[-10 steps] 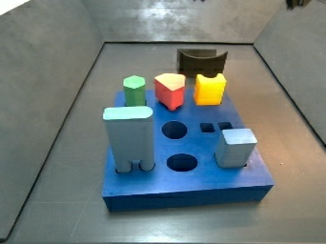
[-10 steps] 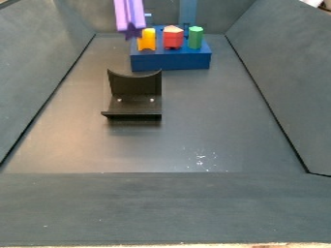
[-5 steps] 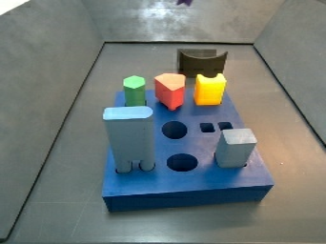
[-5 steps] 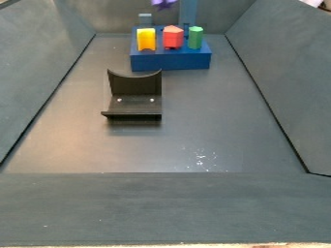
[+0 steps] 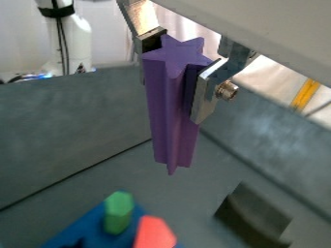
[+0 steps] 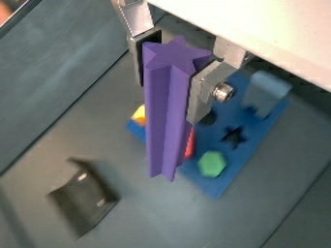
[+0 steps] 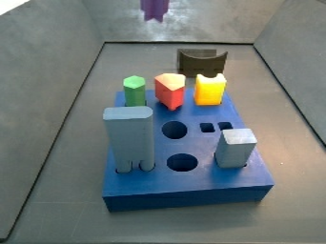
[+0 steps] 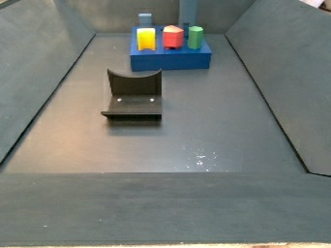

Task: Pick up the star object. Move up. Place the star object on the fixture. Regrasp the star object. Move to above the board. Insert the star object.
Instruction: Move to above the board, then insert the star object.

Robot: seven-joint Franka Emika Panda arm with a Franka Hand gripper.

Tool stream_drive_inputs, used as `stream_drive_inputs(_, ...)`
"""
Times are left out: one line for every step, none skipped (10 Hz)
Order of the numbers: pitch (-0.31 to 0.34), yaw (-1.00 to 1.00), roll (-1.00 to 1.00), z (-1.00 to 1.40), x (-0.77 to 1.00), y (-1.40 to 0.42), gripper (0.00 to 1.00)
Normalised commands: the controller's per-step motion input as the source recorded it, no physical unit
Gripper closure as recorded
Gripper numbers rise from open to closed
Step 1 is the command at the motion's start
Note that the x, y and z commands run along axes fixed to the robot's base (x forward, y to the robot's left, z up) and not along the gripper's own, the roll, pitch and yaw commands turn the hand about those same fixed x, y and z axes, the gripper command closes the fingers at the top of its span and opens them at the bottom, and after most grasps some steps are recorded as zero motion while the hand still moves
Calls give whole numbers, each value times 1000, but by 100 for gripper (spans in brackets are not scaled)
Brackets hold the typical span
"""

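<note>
Overhead, the gripper [image 5: 179, 73] is clamped on the star object [image 5: 172, 107], which hangs upright and well above the floor in both wrist views. One silver finger plate [image 5: 210, 89] presses against a ridged flank of the purple prism near its upper end; the opposite finger [image 5: 146, 44] shows only partly behind the star-shaped top face. The same grasp appears in a wrist view from another angle, with the gripper [image 6: 175, 76] holding the star object [image 6: 165, 111] by its upper part while the lower end points down, free of any contact.

Below the prism in that wrist view lies the board [image 6: 265, 128], a blue slab showing a star-shaped hole [image 6: 234, 136] and a green hexagonal peg [image 6: 212, 166]. The fixture [image 6: 84, 197] stands on the dark floor, apart from the board. In a wrist view the fixture [image 5: 261, 212] sits near the frame edge, with the green peg [image 5: 118, 211] and a red peg [image 5: 154, 233] beside one another.

In a side view only the lower tip of the star object [image 7: 154, 9] enters at the upper edge; the gripper itself is out of frame there. The board [image 7: 192, 191] carries a pale teal tall block [image 7: 128, 139], a yellow block [image 7: 211, 89] and a short grey-blue block [image 7: 234, 148]; the fixture [image 7: 201, 63] stands just behind the yellow block. In a side view from the opposite end, the fixture [image 8: 134, 95] stands in front of the board [image 8: 175, 60].
</note>
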Motion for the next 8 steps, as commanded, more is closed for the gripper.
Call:
stream_drive_inputs(-83,-145,-1000,34,-116,-55,100)
stream_drive_inputs(-83,-147,-1000,19,-93,-30,100)
stream_drive_inputs(-64,-94,-749,10,-70,12,100)
stream_drive_inputs(-59,-77,-608,8,-61,11,100)
stream_drive_inputs(-34,-24,-323,-2,-42,15,100)
stream_drive_inputs(-30,-21,-239,4,-34,16,100)
stream_drive_inputs(0,0,0,-349,0,-363,100)
stream_drive_inputs(0,-146,39,-491,0,-617,100)
